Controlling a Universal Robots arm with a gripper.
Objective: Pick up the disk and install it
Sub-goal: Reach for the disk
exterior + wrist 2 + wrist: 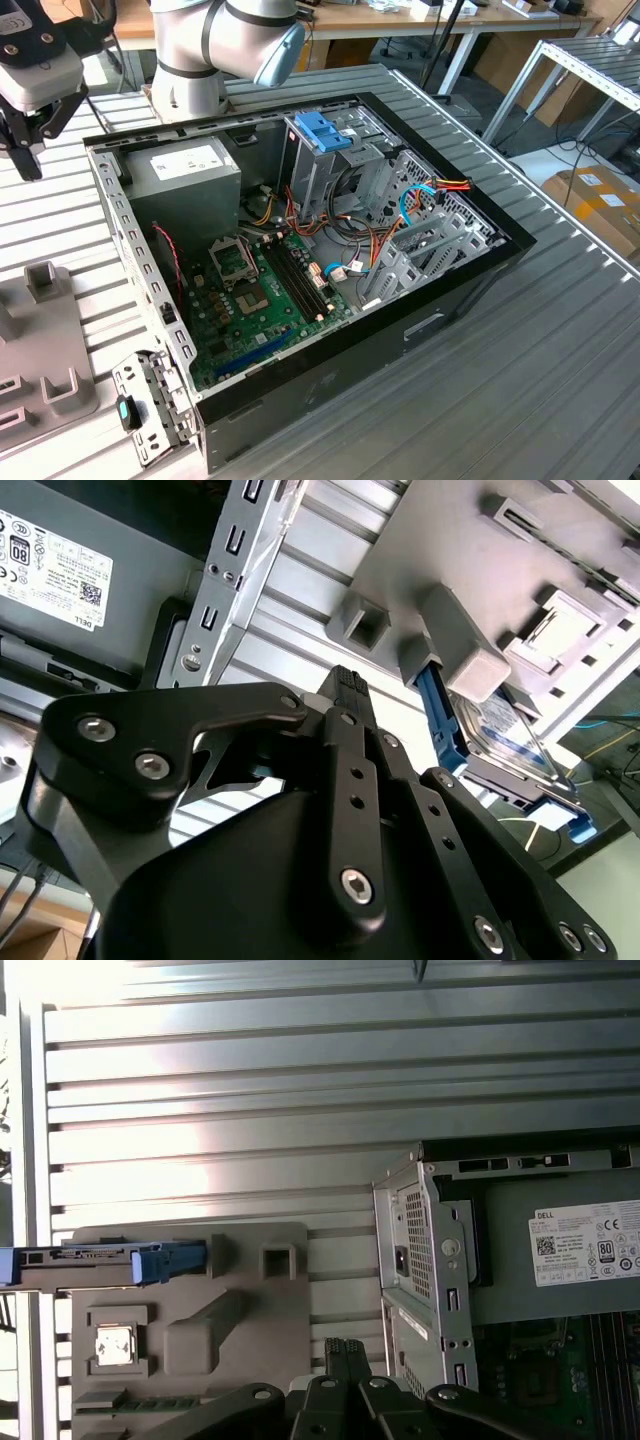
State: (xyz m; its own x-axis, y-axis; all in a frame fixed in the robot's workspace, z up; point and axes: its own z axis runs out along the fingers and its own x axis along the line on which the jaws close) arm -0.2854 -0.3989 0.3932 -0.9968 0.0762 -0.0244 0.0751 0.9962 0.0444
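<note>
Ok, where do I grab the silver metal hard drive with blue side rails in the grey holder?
Probably across its two flat faces at the free top edge, coming straight down: the silver blue-railed disk stands on edge in the grey holder, showing a narrow, parallel-sided profile.

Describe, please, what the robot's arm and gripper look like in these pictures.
The arm is a thick silver-grey tube with a pale blue joint cap. The gripper is matte black: flat, rounded linkage bars pinned with silver hex-socket screws, seen in both wrist views. A light grey housing sits above it in the exterior view.
</note>
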